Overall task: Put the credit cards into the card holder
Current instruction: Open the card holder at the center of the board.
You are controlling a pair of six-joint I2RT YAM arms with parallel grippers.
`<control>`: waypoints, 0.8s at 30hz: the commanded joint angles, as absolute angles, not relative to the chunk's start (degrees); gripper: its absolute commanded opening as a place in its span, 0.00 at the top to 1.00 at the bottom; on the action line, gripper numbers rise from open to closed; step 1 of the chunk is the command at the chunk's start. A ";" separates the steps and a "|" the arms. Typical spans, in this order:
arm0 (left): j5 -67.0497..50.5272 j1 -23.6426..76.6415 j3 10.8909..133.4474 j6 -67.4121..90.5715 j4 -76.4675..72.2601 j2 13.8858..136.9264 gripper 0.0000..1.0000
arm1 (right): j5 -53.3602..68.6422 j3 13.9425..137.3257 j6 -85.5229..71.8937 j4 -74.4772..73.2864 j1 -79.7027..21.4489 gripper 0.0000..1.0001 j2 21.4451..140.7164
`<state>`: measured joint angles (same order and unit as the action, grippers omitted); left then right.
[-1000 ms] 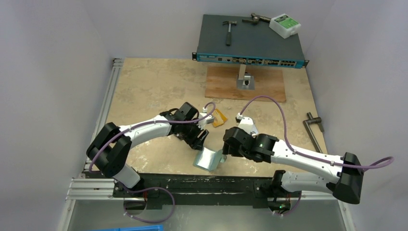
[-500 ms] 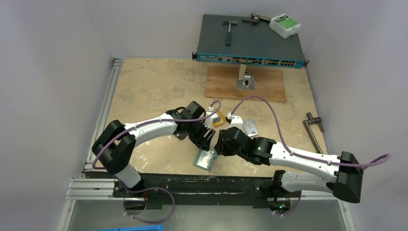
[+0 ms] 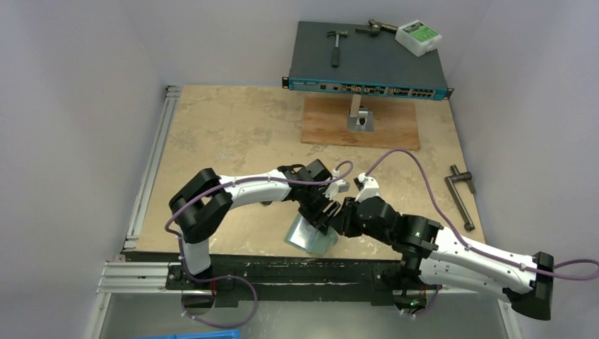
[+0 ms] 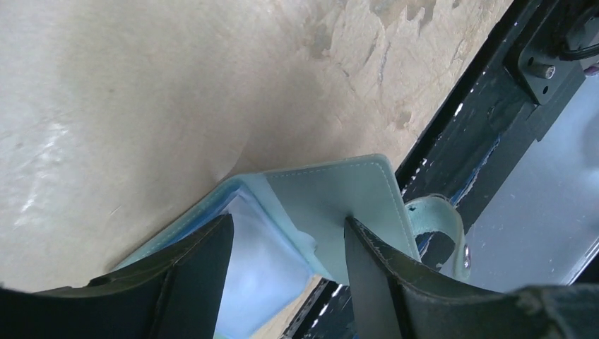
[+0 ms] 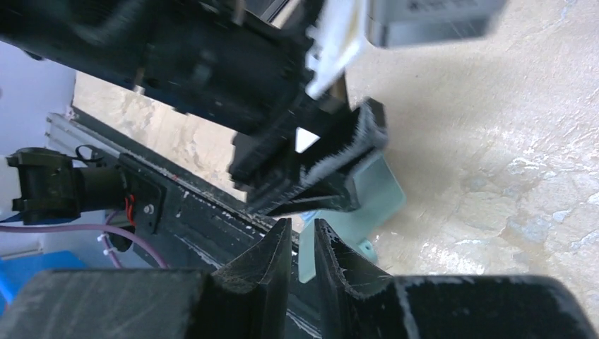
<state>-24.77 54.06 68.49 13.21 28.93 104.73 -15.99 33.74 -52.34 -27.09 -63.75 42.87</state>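
Observation:
The teal card holder [image 3: 307,239] lies open at the table's front edge, its snap tab [image 4: 436,219] pointing right, over the table top. My left gripper [image 3: 321,215] [image 4: 288,220] is open astride the fold: one finger is over the half with the pale blue lining, the other over the other half. My right gripper [image 3: 342,215] [image 5: 302,222] hovers just right of it, shut to a thin slit, with the card holder [image 5: 374,191] beyond its tips and one corner of it showing through the slit. Nothing is clearly pinched. A pale credit card [image 3: 367,186] peeks out behind the right wrist; the orange one is hidden.
A network switch [image 3: 367,56] carrying a hammer and a white box stands at the back, with a wooden board [image 3: 360,123] and metal stand before it. A metal tool [image 3: 459,187] lies at the right edge. The black rail [image 3: 282,272] borders the front.
Both arms have closed in on the card holder, the left reaching right over its fold. The right gripper's jaws have narrowed from wide to nearly together.

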 commanded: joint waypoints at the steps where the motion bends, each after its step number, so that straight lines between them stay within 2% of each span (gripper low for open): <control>1: -22.46 56.12 72.66 15.85 29.76 107.58 0.42 | -13.33 35.79 -50.06 -26.90 -64.35 0.80 42.37; 4: -21.32 56.16 74.80 16.10 31.01 111.11 0.42 | -9.70 37.28 -48.74 -24.17 -66.88 0.79 46.79; 7: -19.74 56.16 75.82 15.84 30.91 112.60 0.42 | -12.51 39.61 -47.44 -23.19 -73.07 0.79 53.52; 12: -18.98 55.05 75.98 15.64 30.58 112.86 0.42 | -13.46 37.53 -46.92 -19.05 -76.56 0.80 61.38; 17: -19.46 54.11 75.19 13.72 30.88 110.63 0.41 | -19.08 33.68 -47.90 -17.78 -76.66 0.82 61.73; 21: -22.16 52.96 74.81 14.08 31.62 108.34 0.36 | -24.22 29.44 -52.16 -17.81 -76.89 0.87 60.09; 24: -23.60 51.91 74.19 14.13 31.57 106.10 0.31 | -25.72 25.61 -55.17 -16.36 -76.91 0.88 57.37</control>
<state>-22.94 53.52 74.72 15.46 31.16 110.76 -20.60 29.89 -49.67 -17.23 -76.82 60.20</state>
